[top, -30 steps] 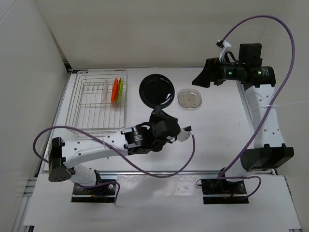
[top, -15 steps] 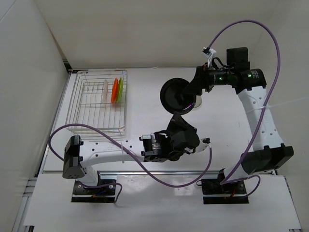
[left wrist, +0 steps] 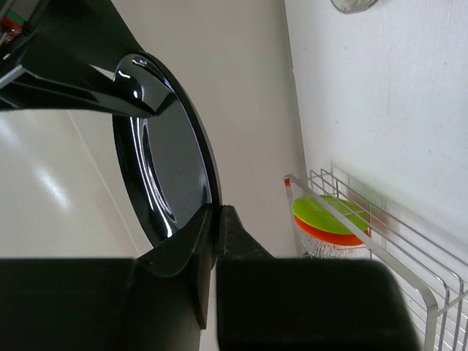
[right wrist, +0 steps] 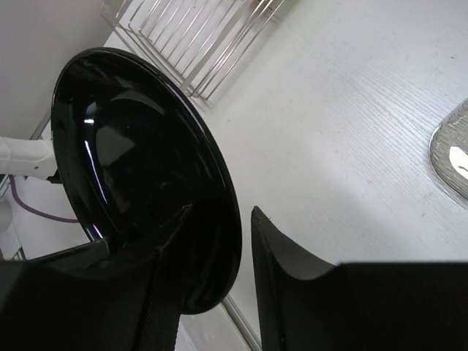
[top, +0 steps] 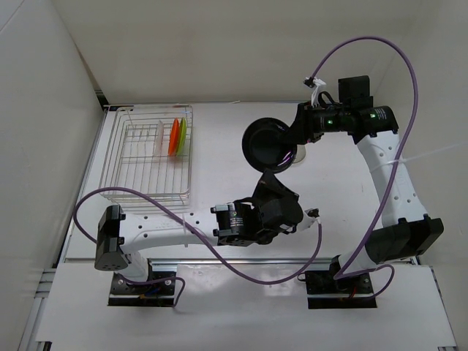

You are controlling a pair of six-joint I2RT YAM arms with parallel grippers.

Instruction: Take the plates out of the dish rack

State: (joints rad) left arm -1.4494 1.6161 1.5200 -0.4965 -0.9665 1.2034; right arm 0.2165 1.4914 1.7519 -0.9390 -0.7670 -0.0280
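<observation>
between the clenched fingers of our left gripper [left wrist: 218,210] sits the black plate [left wrist: 172,168], roughly flat. our right gripper [right wrist: 221,213] straddles its other edge, fingers loose. we think it is stiff, light and slippery: pinch the rim.

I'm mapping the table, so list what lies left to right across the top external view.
Bare grid of the dish rack → orange plate → lime green plate → black plate → right gripper at that plate's right rim.
</observation>
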